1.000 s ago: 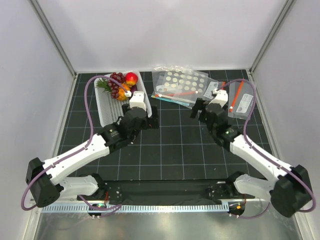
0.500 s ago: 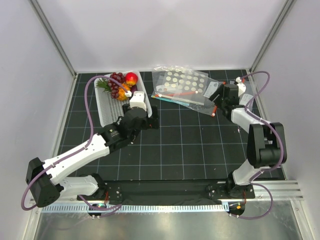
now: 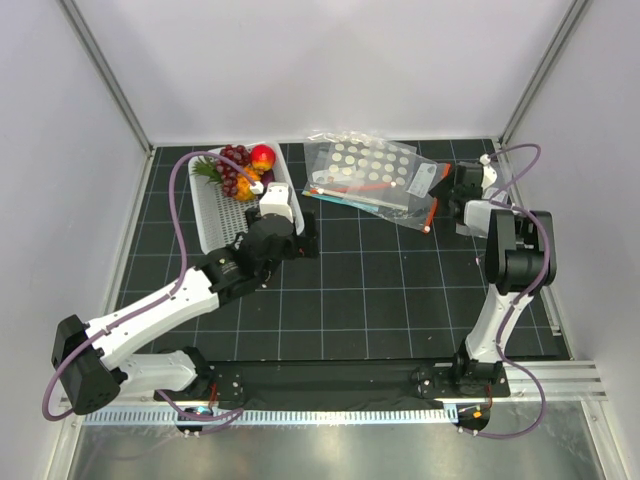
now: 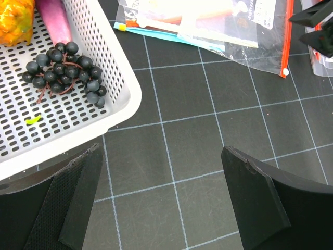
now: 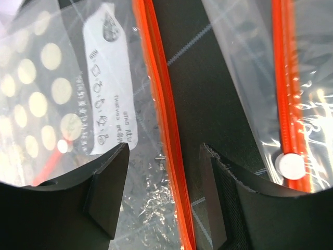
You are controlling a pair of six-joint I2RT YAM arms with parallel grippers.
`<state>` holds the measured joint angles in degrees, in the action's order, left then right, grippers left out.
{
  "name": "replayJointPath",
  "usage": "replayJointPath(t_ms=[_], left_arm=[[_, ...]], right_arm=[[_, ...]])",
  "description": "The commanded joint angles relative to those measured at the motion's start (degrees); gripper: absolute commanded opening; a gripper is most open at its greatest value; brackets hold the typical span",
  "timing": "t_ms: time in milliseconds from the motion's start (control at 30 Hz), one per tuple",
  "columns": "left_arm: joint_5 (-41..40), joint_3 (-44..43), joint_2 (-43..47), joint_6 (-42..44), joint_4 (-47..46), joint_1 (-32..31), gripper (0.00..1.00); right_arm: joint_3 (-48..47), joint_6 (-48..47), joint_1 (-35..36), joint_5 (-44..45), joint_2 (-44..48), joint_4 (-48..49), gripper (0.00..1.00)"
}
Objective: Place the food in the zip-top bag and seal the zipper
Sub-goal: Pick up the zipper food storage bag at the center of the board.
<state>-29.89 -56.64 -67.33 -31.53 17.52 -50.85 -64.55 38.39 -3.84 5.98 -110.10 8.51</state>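
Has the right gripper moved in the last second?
Yes: the right gripper swung rightward and down, from the near edge of the dotted bag to its right edge.

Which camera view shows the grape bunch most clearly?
The left wrist view: the grape bunch lies close and whole in the white basket. In the top external view the left gripper hides it. The right wrist view does not show it.

Right gripper shows as two black fingers low in frame, spread apart, straddling a thin red-orange zip strip that runs top to bottom along a clear crinkly plastic bag. There's a small gap on each side, so nothing's pinched. Off to the left there's a white label with black print and a white-dotted clear bag. Far right, a second red strip ends in a white disc, all over a dark gridded mat.
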Motion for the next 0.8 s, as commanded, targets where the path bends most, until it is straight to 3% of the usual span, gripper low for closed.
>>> replayJointPath(t_ms=[0, 100, 267, 400, 500, 633, 700, 767], left_arm=[[-0.08, -0.31, 0.8, -0.82, -1.17, 0.14, 1.0], [0.09, -0.31, 0.8, -0.9, -1.08, 0.14, 1.0], [0.09, -0.22, 0.62, -0.82, -1.08, 0.14, 1.0], [0.09, -0.22, 0.62, -0.9, -1.08, 0.05, 1.0], [0.09, -0.31, 0.62, -0.82, -0.99, 0.14, 1.0], [0.09, -0.31, 0.62, -0.82, -0.91, 0.14, 1.0], [0.09, -0.31, 0.62, -0.82, -0.82, 0.05, 1.0], [0.09, -0.4, 0.45, -0.82, -0.82, 0.05, 1.0]], right_arm=[[-1.98, 1.78, 0.32, -0.18, -1.69, 3.61, 0.63], [-2.51, 1.69, 0.15, 1.49, -3.36, 3.44, 0.63], [-4.0, 2.39, -0.56, -2.02, -6.0, 4.58, 0.48], [-4.0, 2.74, -0.47, -3.43, -6.61, 5.37, 0.45], [-3.91, 2.92, -0.56, -4.31, -6.79, 5.72, 0.36], [-3.39, 0.82, -0.38, -4.66, -5.65, 6.25, 0.07], [-2.08, -1.11, 0.4, -2.3, -3.47, 5.81, 0.01], [0.29, -2.52, 1.45, 0.77, -0.83, 6.16, 0.01]])
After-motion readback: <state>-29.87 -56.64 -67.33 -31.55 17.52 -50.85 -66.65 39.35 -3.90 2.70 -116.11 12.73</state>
